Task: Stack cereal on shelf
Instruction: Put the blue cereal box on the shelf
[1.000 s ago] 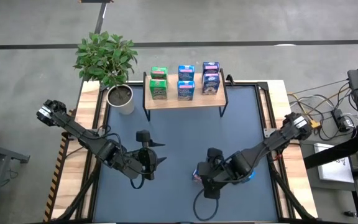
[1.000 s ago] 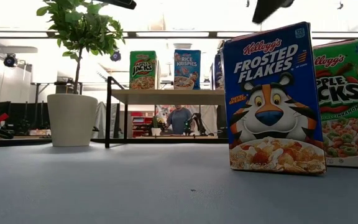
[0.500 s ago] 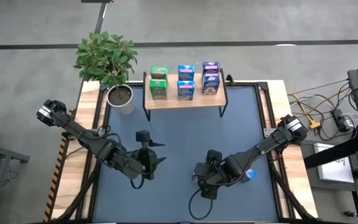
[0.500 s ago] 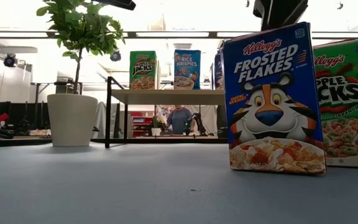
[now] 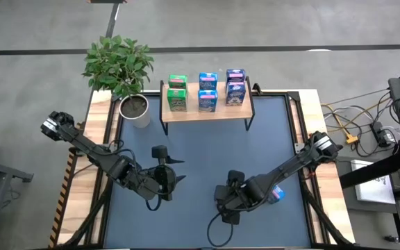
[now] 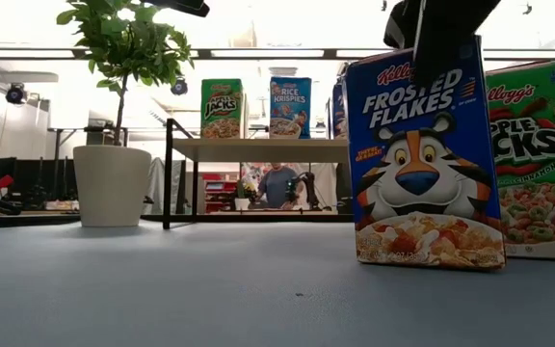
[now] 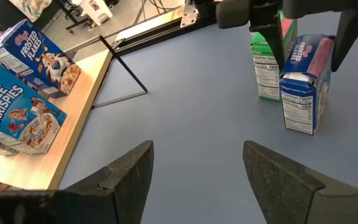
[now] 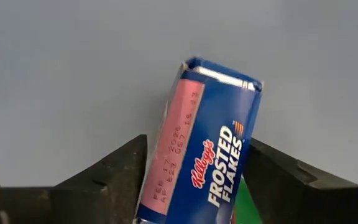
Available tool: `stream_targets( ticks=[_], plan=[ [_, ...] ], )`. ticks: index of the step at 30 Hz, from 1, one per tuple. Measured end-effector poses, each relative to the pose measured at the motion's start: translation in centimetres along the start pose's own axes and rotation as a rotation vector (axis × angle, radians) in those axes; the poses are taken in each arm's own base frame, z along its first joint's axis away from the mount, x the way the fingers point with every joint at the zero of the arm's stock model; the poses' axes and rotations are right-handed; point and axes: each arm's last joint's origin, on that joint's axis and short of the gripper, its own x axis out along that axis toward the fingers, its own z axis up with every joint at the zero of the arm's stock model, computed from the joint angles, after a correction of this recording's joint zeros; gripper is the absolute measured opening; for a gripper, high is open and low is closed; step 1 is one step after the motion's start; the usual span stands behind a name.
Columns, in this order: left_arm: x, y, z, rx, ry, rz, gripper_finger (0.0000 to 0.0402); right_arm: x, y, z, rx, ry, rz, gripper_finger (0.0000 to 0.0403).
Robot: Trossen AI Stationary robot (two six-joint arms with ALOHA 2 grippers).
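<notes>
**Where is the working gripper?**
The right gripper [image 8: 194, 180] hangs directly over a Frosted Flakes box [image 8: 201, 146] standing upright on the blue-grey tabletop [image 5: 207, 146], near its front edge. Its fingers [image 8: 110, 177] are spread, one on each side of the box top, and I cannot tell whether they touch the card. The right arm [image 5: 294, 163] runs low from the table's right edge, bent down at the wrist. From table height a dark finger [image 6: 441, 39] overlaps the top of the box.

**What has changed in the last second?**
That arm has come forward and down; a second ago the low view showed only its tip above the box. An Apple Jacks box [image 6: 538, 159] stands just behind, partly hidden.

**And the other arm?**
The left gripper [image 5: 171, 170] waits left of centre, fingers spread, unmoved.

**The shelf?**
The shelf [image 5: 207, 114] stands at the table's back edge, holding six boxes in three pairs: green [image 5: 177, 92], blue [image 5: 207, 91], and blue-purple [image 5: 235, 87]. A potted plant [image 5: 122, 69] sits beside it.
</notes>
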Motion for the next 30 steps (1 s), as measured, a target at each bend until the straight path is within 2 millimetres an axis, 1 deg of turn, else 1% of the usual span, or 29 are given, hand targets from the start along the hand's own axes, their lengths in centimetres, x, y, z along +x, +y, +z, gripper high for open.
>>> stream_targets(
  ticks=[9, 15, 18, 22, 25, 28, 30],
  plan=[
    [0.0, 0.0, 0.0, 0.000, 0.000, 0.000, 0.0231, -0.1, -0.1, 0.2, 0.007, -0.007, 0.004, 0.0170],
    [0.0, 0.0, 0.0, 0.000, 0.000, 0.000, 0.0231, -0.2, -0.2, 0.4, 0.005, -0.010, 0.004, 0.0144],
    [0.0, 0.0, 0.0, 0.000, 0.000, 0.000, 0.0231, -0.7, -0.3, 0.9, -0.009, -0.029, 0.015, 0.0135],
    [-0.2, -0.2, 0.0, 0.019, -0.004, -0.007, 0.0231, -2.3, -0.7, 2.6, -0.039, -0.081, 0.041, 0.0128],
    [-0.4, -0.4, 0.0, 0.032, -0.008, -0.016, 0.0231, -4.4, -1.4, 4.1, -0.092, -0.104, 0.042, 0.0124],
    [-0.6, -0.6, 0.0, 0.040, -0.012, -0.022, 0.0231, -7.0, -2.9, 5.6, -0.146, -0.110, 0.021, 0.0123],
    [-0.7, -0.7, 0.0, 0.041, -0.013, -0.025, 0.0231, -8.7, -4.4, 6.7, -0.180, -0.117, 0.001, 0.0123]
  ],
)
